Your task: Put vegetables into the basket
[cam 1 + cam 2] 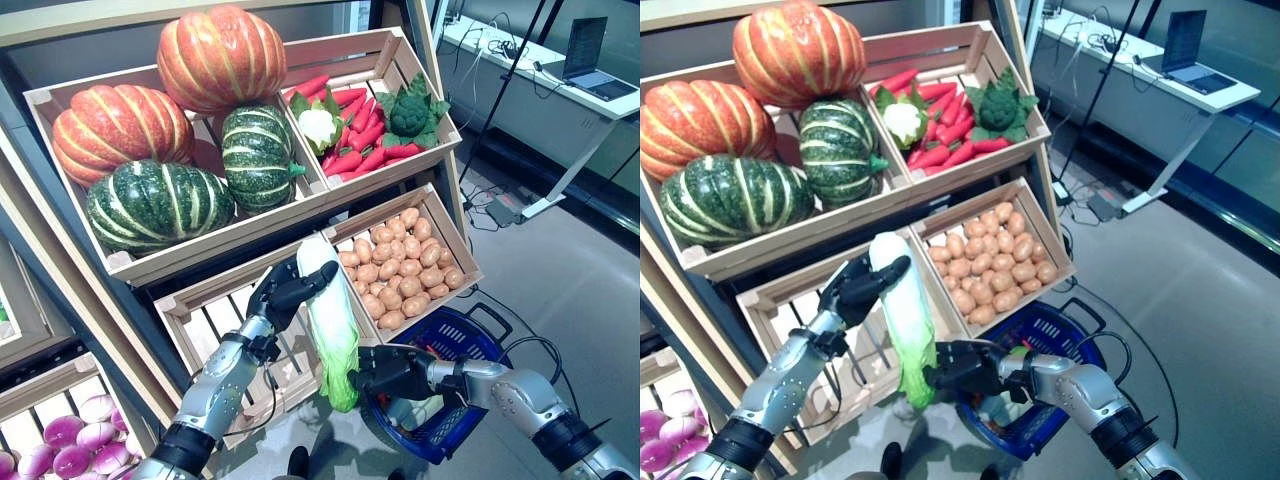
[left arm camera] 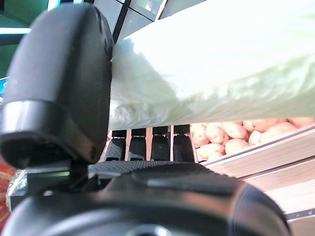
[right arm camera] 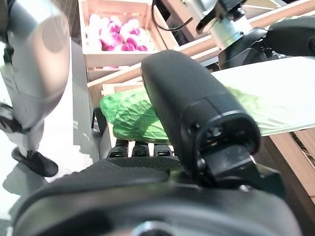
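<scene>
Long white-and-green napa cabbage (image 1: 328,318) held nearly upright in front of the wooden slatted shelf crates (image 1: 215,330), white stalk end up, leafy green end down. Left hand (image 1: 290,288) curled round the white upper end, thumb pressed against it in the left wrist view. Right hand (image 1: 392,370) open at the green lower end, fingers beneath the leaves. Dark blue plastic shopping basket (image 1: 470,345) seen on the floor below and behind the right hand. Crate of small brown potatoes (image 1: 400,265) just beside the cabbage; orange and green striped pumpkins (image 1: 175,130) and red peppers (image 1: 360,135) in crates above; purple-white turnips (image 1: 70,430) at lower left.
</scene>
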